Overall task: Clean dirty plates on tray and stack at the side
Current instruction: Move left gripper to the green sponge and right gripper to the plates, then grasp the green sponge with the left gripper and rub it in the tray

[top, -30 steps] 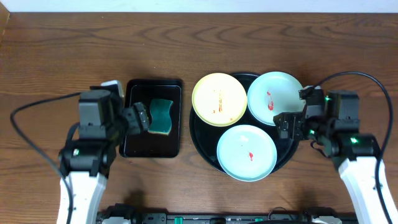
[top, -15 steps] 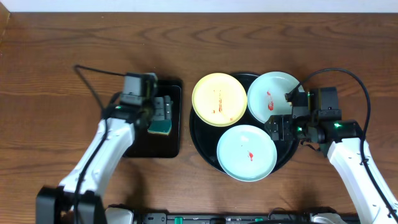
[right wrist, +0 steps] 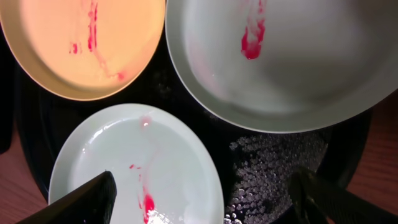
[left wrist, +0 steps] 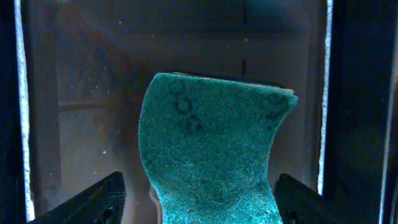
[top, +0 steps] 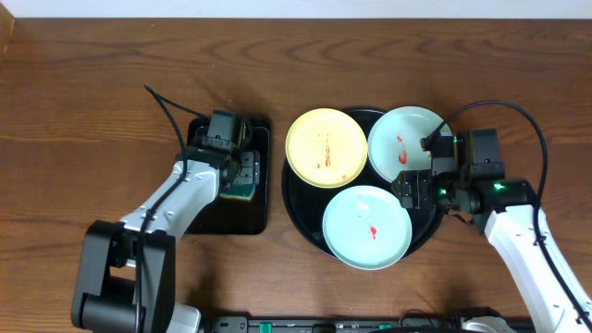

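Three plates lie on the round black tray [top: 294, 211]: a pale yellow plate [top: 326, 148] with red streaks, a mint plate [top: 407, 146] at the back right with a red smear, and a mint plate [top: 366, 227] in front with a red spot. My right gripper [top: 416, 190] hovers open over the tray's right side, between the two mint plates; in the right wrist view its fingers [right wrist: 81, 202] straddle the front plate's [right wrist: 143, 162] right edge. My left gripper [left wrist: 199, 202] is open, low over a teal sponge [left wrist: 214, 155], one finger on each side, not touching it.
The sponge lies in a small rectangular black tray [top: 208, 217] left of the round tray. Water droplets bead on the round tray's bare floor [right wrist: 273, 162]. Wooden table surrounds both trays, with cables trailing from each arm.
My left arm has reached forward and brought its gripper down over the sponge, fingers narrowing slightly. My right gripper has shifted a little left over the tray.
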### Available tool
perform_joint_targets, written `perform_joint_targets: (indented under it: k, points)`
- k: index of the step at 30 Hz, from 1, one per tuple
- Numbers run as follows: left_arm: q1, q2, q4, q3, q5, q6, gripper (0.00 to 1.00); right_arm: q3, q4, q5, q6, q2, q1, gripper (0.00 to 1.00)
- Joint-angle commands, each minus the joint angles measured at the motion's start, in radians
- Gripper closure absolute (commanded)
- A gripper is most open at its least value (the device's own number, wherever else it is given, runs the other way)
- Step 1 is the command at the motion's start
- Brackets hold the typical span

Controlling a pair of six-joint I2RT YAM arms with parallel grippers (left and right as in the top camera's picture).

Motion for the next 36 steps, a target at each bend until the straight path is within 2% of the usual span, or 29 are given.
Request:
perform_joint_targets:
  k: [1,5,15,19,36]
  points:
    - [-0.004,0.006,0.002,0.022,-0.016,-0.012,0.25,0.018,0.003,0.003,0.012,0.003,0.007,0.13]
    - [-0.008,0.006,0.001,0.022,-0.015,-0.018,0.36,0.018,0.003,0.004,0.012,0.003,0.007,0.13]
    - [-0.011,0.006,0.003,-0.011,0.010,-0.055,0.38,0.018,0.007,0.011,0.012,0.003,0.007,0.14]
    - [-0.011,0.006,0.009,-0.012,0.010,-0.062,0.44,0.018,0.008,0.010,0.012,0.003,0.007,0.14]
    - [-0.011,0.007,0.010,-0.039,0.033,-0.074,0.45,0.018,0.009,0.010,0.012,0.003,0.007,0.17]
